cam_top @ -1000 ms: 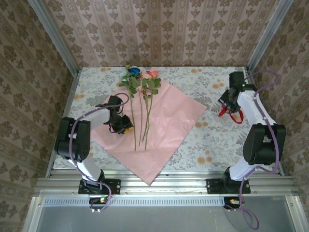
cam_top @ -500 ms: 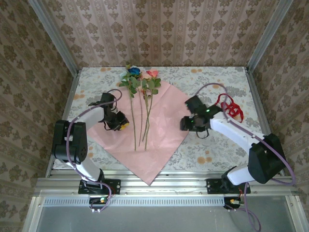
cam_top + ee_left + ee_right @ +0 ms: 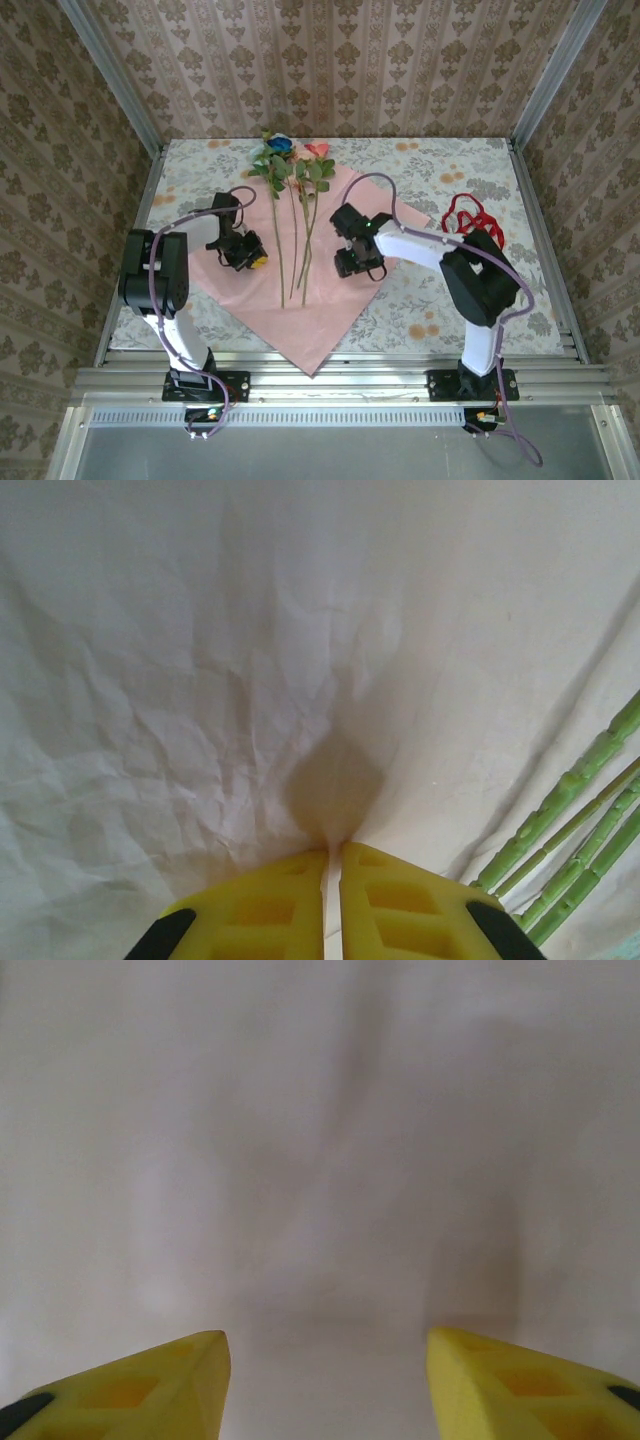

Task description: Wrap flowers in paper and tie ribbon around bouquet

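The paper (image 3: 330,300) lies flat on the worktop (image 3: 440,300) with its corners pointing near, far, left and right, its pinkish face up and finely creased; the flowers (image 3: 300,180) lie along its middle, blooms at the far corner and reaching just past the sheet's edge, thin green stems running toward the near side.

The left gripper (image 3: 256,262) is down on the left half of the sheet, just beside the stems but apart from them; in the left wrist view its yellow fingers (image 3: 270,910) are drawn together to a thin slit, the paper (image 3: 300,680) puckers in wrinkles that meet at their tips, and a small fold of it appears to be nipped between them, though the tips hide the contact itself; the green stems of the flowers (image 3: 570,810) cross the lower right corner of that view.

The right gripper (image 3: 350,265) sits over the right half of the sheet, on the other side of the stems; in the right wrist view, which is soft and blurred, its fingers (image 3: 150,1380) stand wide apart and released, with bare paper (image 3: 320,1160) between and beyond them and nothing in their grasp.

The ribbon (image 3: 470,215) lies in red loops on the patterned cloth of the worktop, to the right of the paper and well apart from both grippers.
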Motion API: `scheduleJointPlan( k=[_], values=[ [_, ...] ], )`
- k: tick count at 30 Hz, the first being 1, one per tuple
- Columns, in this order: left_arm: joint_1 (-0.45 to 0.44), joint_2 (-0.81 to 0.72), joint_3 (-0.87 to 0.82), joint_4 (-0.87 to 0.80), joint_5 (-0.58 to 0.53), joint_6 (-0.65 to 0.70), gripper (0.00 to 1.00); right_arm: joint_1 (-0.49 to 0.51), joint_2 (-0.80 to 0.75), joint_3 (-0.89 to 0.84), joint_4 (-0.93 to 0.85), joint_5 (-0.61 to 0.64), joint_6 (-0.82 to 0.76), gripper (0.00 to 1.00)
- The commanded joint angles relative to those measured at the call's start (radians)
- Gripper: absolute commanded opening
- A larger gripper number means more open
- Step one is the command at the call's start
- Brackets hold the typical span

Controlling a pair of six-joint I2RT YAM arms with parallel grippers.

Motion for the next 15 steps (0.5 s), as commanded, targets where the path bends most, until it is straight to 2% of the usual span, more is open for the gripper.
scheduleJointPlan(
  k=[1,7,15],
  values=[
    [-0.019,0.036,0.001,0.014,-0.031,0.007,0.11,-0.056,0.076,0.062,-0.072,0.025,0.064,0.50],
    [-0.059,0.080,0.044,0.025,-0.029,-0.013,0.11,-0.108,0.049,-0.076,-0.091,-0.017,0.115,0.41],
    [-0.146,0.164,0.117,0.049,-0.014,-0.068,0.11,-0.211,-0.069,-0.237,-0.076,0.001,0.139,0.40]
  ],
)
